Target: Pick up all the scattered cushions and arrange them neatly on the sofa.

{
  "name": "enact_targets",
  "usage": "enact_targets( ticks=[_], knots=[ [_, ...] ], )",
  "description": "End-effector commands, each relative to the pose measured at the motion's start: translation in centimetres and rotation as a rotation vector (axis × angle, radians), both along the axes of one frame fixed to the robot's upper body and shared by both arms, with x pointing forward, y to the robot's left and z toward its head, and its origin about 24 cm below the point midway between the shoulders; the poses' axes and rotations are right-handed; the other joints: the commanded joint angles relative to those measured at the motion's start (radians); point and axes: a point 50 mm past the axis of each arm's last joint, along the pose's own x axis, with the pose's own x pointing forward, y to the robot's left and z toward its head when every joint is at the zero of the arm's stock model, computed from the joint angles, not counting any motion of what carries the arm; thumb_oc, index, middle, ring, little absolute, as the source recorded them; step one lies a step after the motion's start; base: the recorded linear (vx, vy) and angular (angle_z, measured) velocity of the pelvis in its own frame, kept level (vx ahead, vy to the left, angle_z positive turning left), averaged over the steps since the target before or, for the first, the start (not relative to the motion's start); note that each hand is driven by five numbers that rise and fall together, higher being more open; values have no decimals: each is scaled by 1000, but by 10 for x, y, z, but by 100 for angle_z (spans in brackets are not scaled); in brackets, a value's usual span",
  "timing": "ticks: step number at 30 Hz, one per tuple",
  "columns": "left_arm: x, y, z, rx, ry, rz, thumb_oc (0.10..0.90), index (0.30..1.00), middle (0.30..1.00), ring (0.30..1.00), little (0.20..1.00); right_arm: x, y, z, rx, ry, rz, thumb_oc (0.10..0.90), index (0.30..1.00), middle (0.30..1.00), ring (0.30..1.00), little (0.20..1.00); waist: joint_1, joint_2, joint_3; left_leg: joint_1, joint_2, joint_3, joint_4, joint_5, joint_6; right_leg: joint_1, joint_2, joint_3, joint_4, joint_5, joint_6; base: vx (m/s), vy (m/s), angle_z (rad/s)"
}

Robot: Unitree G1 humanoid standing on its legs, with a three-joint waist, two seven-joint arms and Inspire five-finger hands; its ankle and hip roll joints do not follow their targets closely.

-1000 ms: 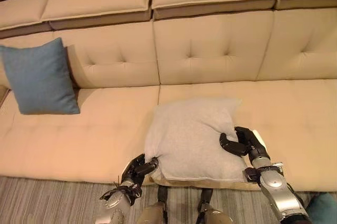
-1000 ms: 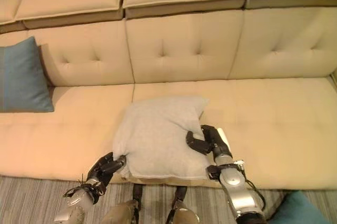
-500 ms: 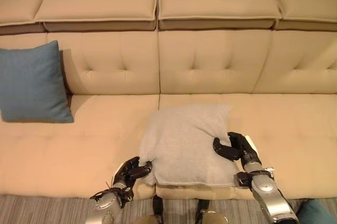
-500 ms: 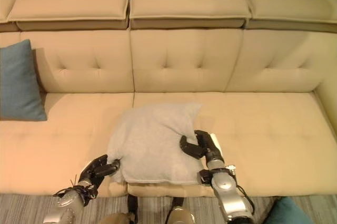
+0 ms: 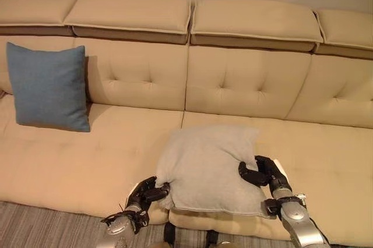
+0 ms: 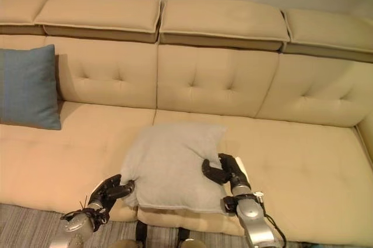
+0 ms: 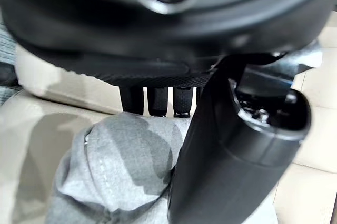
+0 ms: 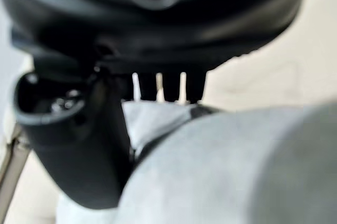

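A grey cushion (image 5: 207,166) is held above the beige sofa's seat (image 5: 70,160), near its front edge at the middle. My left hand (image 5: 147,192) is shut on the cushion's near left corner (image 7: 113,171). On the cushion's right edge my right hand (image 5: 260,173) pinches a fold of the grey cloth (image 8: 210,171). A blue cushion (image 5: 49,86) stands upright against the backrest at the sofa's left end.
The sofa's backrest (image 5: 245,79) has tufted panels with headrest pads above. The seat to the right of the grey cushion (image 6: 309,172) is bare. A striped rug (image 5: 52,227) shows in front of the sofa at the lower left.
The camera has tilted up, so more of the backrest and wall shows. Both hands keep their hold on the grey cushion, which is above the seat.
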Motion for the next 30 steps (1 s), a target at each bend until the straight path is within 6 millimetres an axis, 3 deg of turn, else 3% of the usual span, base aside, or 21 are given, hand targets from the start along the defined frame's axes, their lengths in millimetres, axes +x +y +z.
enact_targets(
  ticks=[1,4,7,13,19,20,21,22,23,26,27,29,30],
  knots=[
    [53,-39,66,-132,-395,-117,400,300,300,300,300,26,28,44,52,-255,134,400,300,300,300,300,-7,-35,-74,-32,63,45,49,-114,-50,-15,-9,61,88,-103,70,59,61,-13],
    [53,-41,68,-127,-406,-117,400,300,300,300,300,24,25,41,44,-245,122,400,300,300,300,300,-14,-21,-87,-12,91,48,-4,-95,-51,-12,-10,53,96,-121,70,106,110,-1],
    [51,-39,69,-103,-414,-117,400,300,300,300,300,21,24,38,27,-235,109,400,300,300,300,300,-20,-5,-96,25,67,41,-45,-97,-46,-5,-26,53,109,-118,75,144,153,5],
    [51,-28,76,-49,-451,-98,400,300,300,300,300,26,30,42,4,-264,112,400,300,300,300,300,-3,-6,-90,50,42,70,-65,-112,-26,-2,-49,72,108,-105,95,85,101,-2],
    [76,-26,108,55,-606,-66,400,300,300,300,300,48,43,67,-42,-403,100,400,300,300,300,300,8,-2,-80,27,33,83,-89,-111,-15,-41,-60,83,95,-88,109,-6,26,-7],
    [93,-31,134,103,-719,-57,400,300,300,300,300,61,49,85,-46,-491,95,400,300,300,300,300,8,2,-65,3,34,83,-105,-98,-14,-76,-61,88,91,-77,111,-84,0,-3],
    [94,-31,135,103,-721,-57,400,300,300,300,300,61,49,85,-47,-492,95,400,300,300,300,300,9,2,-65,2,34,83,-105,-97,-14,-78,-61,88,92,-77,111,-165,-3,-4],
    [107,-38,161,135,-835,-41,400,300,300,300,300,73,57,107,-63,-592,97,400,300,300,300,300,8,8,-56,-28,36,85,-120,-81,-18,-118,-63,88,89,-66,112,-83,-2,-3],
    [107,-38,161,135,-835,-41,400,300,300,300,300,73,57,107,-63,-592,97,400,300,300,300,300,8,8,-56,-29,36,85,-120,-81,-18,-119,-63,88,89,-66,112,-116,-4,-4],
    [125,-51,204,157,-1003,-12,400,300,300,300,300,90,71,146,-75,-763,94,400,300,300,300,300,8,15,-40,-79,37,82,-138,-55,-24,-180,-63,89,89,-49,112,-122,0,-1],
    [136,-61,236,168,-1121,11,400,300,300,300,300,100,79,171,-87,-863,83,400,300,300,300,300,9,21,-33,-113,36,77,-145,-37,-30,-217,-64,84,93,-43,112,-128,-6,-3],
    [144,-69,269,193,-1240,46,400,300,300,300,300,108,83,201,-112,-975,55,400,300,300,300,300,8,27,-27,-149,37,69,-149,-24,-39,-258,-64,81,108,-42,111,-93,-8,2],
    [144,-69,270,193,-1242,46,400,300,300,300,300,109,83,202,-112,-978,55,400,300,300,300,300,8,26,-28,-154,36,69,-149,-20,-38,-263,-65,81,107,-38,110,-47,5,15]
  ],
)
